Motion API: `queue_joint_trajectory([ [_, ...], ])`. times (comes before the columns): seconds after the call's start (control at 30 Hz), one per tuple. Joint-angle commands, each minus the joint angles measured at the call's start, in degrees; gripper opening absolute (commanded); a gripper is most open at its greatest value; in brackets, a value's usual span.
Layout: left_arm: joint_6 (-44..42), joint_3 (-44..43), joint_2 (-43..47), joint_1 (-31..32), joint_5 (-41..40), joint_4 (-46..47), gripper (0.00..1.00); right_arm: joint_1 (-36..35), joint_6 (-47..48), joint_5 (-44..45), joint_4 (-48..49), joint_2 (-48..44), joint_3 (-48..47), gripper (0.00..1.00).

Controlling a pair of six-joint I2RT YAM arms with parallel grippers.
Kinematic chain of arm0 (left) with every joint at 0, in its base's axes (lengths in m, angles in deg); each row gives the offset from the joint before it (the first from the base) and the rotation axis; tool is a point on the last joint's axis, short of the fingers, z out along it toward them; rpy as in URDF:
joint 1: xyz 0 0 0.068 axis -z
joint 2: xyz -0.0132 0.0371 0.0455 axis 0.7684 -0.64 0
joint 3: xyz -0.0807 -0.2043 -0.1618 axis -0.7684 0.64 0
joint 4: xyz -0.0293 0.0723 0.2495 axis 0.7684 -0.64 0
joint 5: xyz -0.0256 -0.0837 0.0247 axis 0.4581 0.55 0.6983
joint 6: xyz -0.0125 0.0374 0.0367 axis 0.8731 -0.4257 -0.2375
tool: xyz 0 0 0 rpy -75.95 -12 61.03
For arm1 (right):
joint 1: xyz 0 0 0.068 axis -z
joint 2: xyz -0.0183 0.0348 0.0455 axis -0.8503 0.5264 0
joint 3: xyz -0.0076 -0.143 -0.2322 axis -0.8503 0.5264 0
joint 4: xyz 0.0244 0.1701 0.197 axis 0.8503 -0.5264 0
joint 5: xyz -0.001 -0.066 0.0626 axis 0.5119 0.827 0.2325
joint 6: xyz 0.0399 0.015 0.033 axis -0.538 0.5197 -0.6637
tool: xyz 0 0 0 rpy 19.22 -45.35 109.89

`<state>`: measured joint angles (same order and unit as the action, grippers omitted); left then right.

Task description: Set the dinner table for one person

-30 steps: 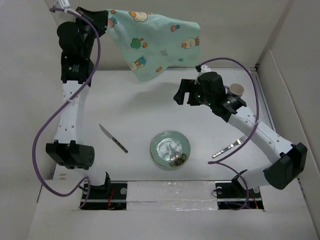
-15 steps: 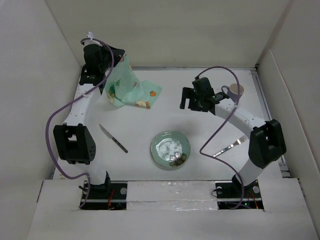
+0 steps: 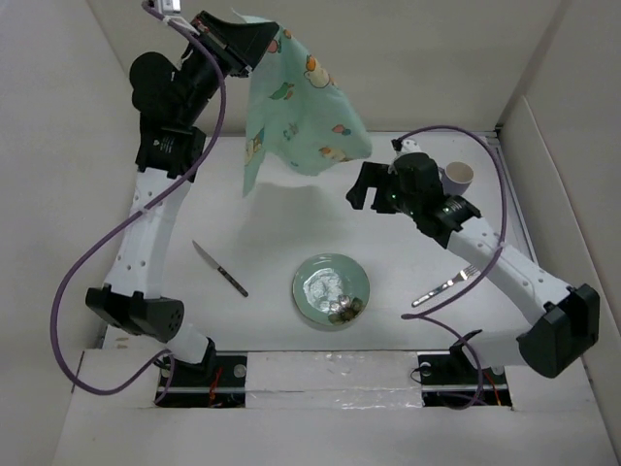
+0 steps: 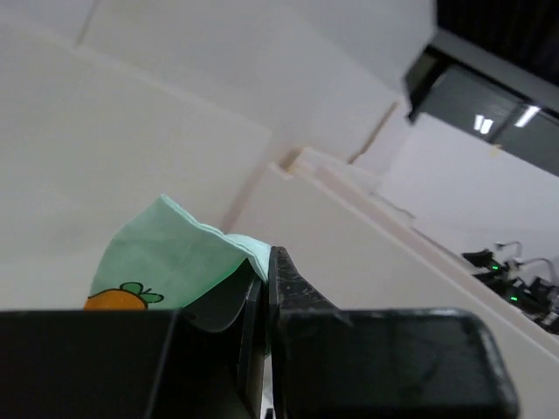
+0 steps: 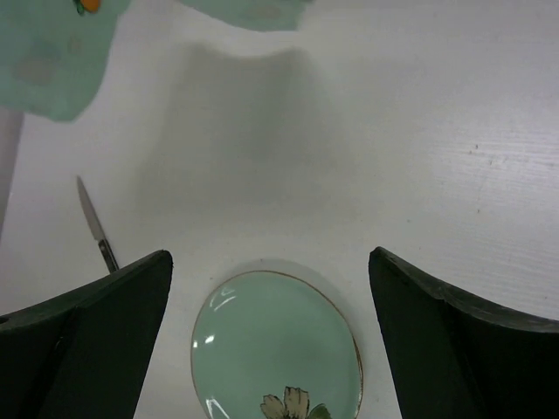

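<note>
From above: the mint-green cartoon-print cloth (image 3: 303,112) is held high over the big white flat table (image 3: 281,233) by the left gripper (image 3: 264,37). Left wrist: only a corner is pinched, so it may slip out. Right wrist: the right gripper (image 5: 269,255) is spread wide, empty.

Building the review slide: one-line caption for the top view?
Left gripper holds the mint-green cloth above the table; right gripper open and empty near the cup; plate between knife and fork.

mint-green cartoon-print cloth (image 3: 301,112), pale-green plate (image 3: 331,289)
</note>
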<state>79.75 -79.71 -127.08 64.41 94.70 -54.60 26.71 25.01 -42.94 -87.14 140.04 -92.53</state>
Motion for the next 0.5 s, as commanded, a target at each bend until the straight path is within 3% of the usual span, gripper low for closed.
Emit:
queue_joint_trajectory([
  [0.0,0.88,-7.79,2.47,0.57,1.09,7.86,0.00,1.02,3.01,0.18,2.76,-1.62,-2.30,1.00],
  [0.17,-3.43,-7.74,0.70,0.05,-2.45,4.61,0.00,4.10,4.07,-0.78,3.71,1.71,-2.57,1.00],
  [0.2,-4.22,-2.34,1.05,-1.00,-3.15,6.51,0.00,5.50,4.69,1.31,3.72,5.38,-3.96,1.00],
  [0.47,-6.69,14.48,0.00,-6.36,-6.59,8.29,0.00,9.20,3.99,-0.69,6.70,20.43,-10.04,0.99],
])
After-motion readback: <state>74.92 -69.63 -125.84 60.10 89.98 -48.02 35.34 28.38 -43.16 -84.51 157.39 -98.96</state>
